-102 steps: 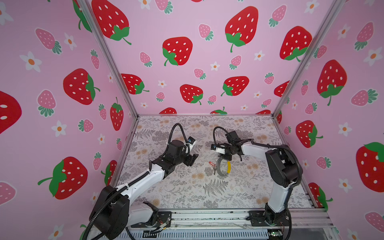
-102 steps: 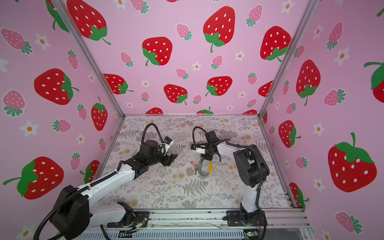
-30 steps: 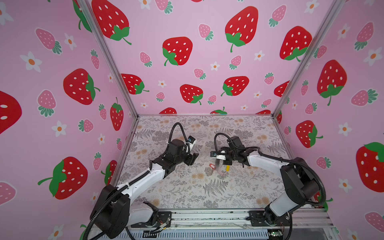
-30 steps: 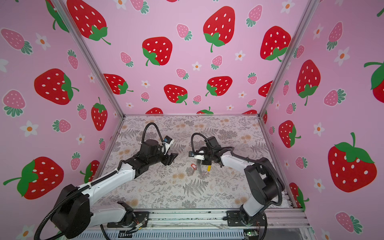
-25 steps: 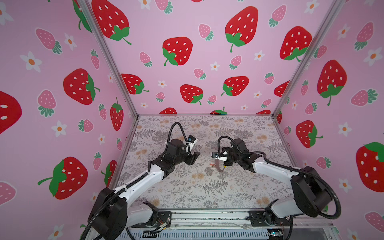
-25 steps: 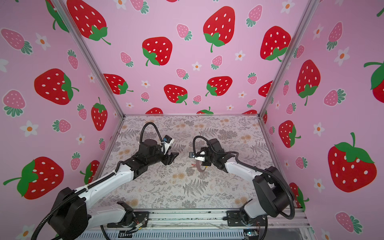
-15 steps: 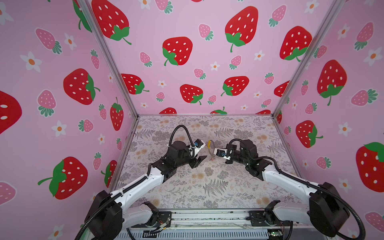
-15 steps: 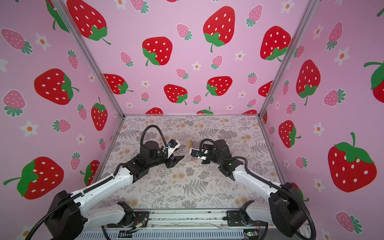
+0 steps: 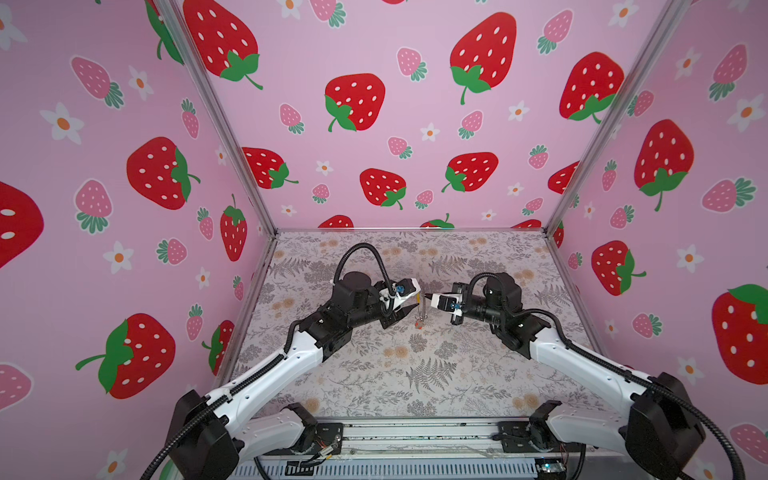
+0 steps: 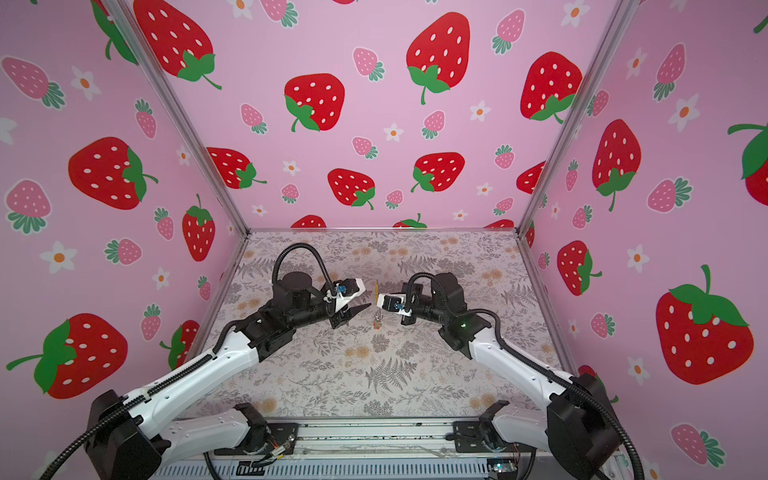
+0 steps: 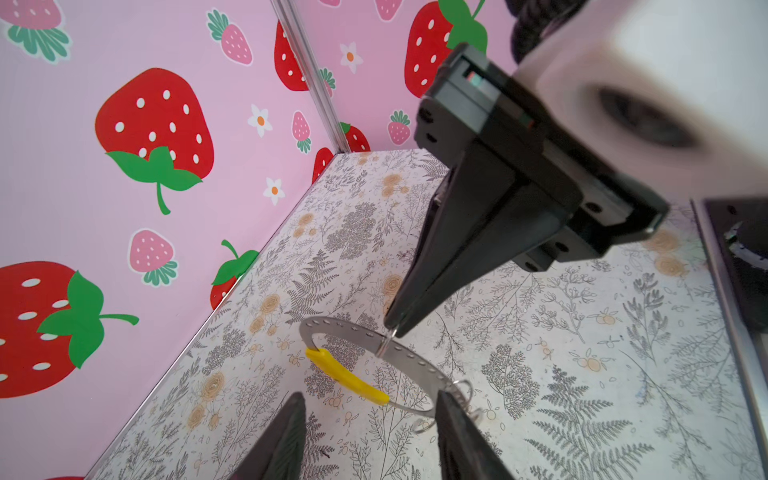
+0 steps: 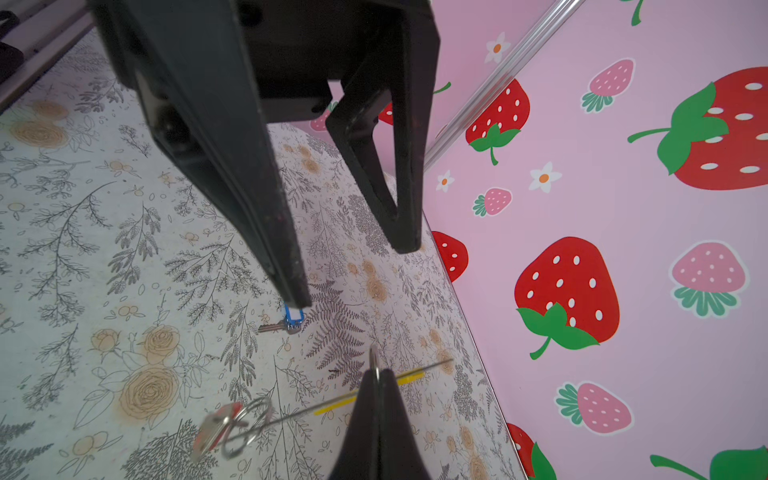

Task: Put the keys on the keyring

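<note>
Nearest me, the front rail (image 9: 415,434) carries both bases. From it the left arm (image 9: 270,374) and right arm (image 9: 582,365) reach inward over the floral table (image 9: 419,374) and meet nose to nose near its middle.

Right gripper (image 9: 428,296): fingers pressed together, pinching the rim of the keyring (image 11: 345,329) and holding it clear of the table. In both top views the hoop shows edge-on, hanging upright from the pinch. Its yellow section (image 10: 377,286) hangs below the grip.

Red-tagged key (image 12: 212,428): threaded on the hoop by its small split ring (image 12: 249,419), hanging at the lowest part. It is clear of the table.

Left gripper (image 10: 366,297): fingers spread, tips just beside the hoop. In the left wrist view the hoop's near arc lies across the gap between them. Contact cannot be confirmed.

Blue-tagged key (image 12: 291,322): flat on the table, apart from the hoop. In the right wrist view it lies just past the tip of one left finger.

Farthest, the strawberry-print walls (image 9: 374,104) close in the table on three sides.
</note>
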